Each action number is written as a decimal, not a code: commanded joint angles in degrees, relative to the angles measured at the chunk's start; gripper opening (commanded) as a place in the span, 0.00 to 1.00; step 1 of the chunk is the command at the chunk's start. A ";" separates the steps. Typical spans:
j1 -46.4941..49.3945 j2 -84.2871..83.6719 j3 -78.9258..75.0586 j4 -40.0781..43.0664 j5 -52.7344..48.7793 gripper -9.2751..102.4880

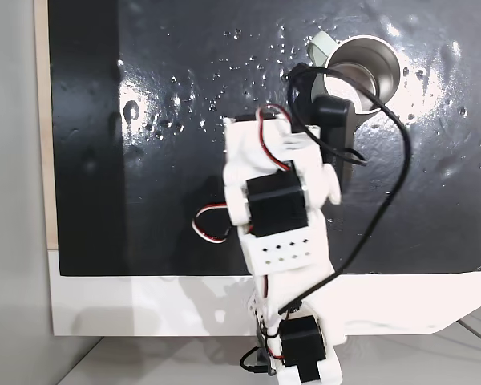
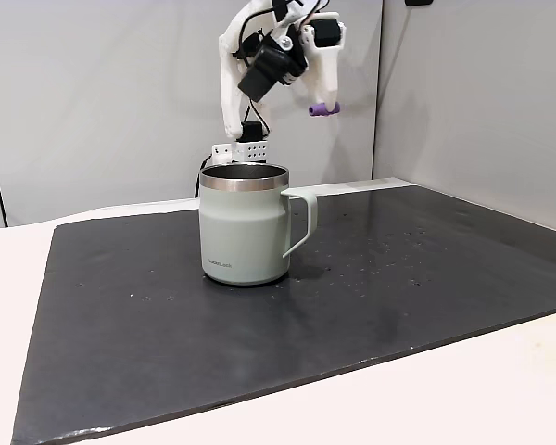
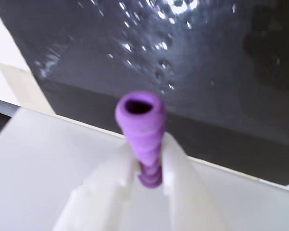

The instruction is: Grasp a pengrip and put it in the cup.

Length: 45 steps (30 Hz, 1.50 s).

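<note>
White gripper [image 3: 149,166] closed on the pengrip [image 3: 140,125], seen in the wrist view: 2 pale fingers [image 3: 180,168] pinching the purple ridged cylinder near its lower end, hollow open end toward the camera, most of its length projecting beyond the fingertips. Dark, speckled mat [image 3: 207,72] blurred behind, its edge running diagonally over a pale surface.

In a fixed view from table level, arm [image 2: 259,65] raised high above the mat [image 2: 398,278], gripper [image 2: 321,104] pointing downward with the pengrip [image 2: 323,109] held roughly level at its tip, well clear of any surface. Cup [image 2: 246,225] upright on the mat below, pale grey-green with steel rim, handle to the right in this view. Pengrip above the cup's height and to the right of its opening in this view; whether directly over the opening cannot be told from this angle.

In a fixed view from above, arm [image 1: 276,200] extending from the bottom edge over the black mat [image 1: 144,160], black cable looping at the right. Cup [image 1: 361,68] near the top right, shiny steel interior showing, rim partly covered by the arm's black wrist parts. Mat lying on a white table [image 1: 144,305].
</note>
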 commanded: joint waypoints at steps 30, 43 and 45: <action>25.14 -17.40 -21.62 -10.63 -5.45 0.08; 25.84 -18.28 -27.16 -11.25 -5.10 0.08; 25.84 -18.46 -27.16 -11.25 -5.19 0.08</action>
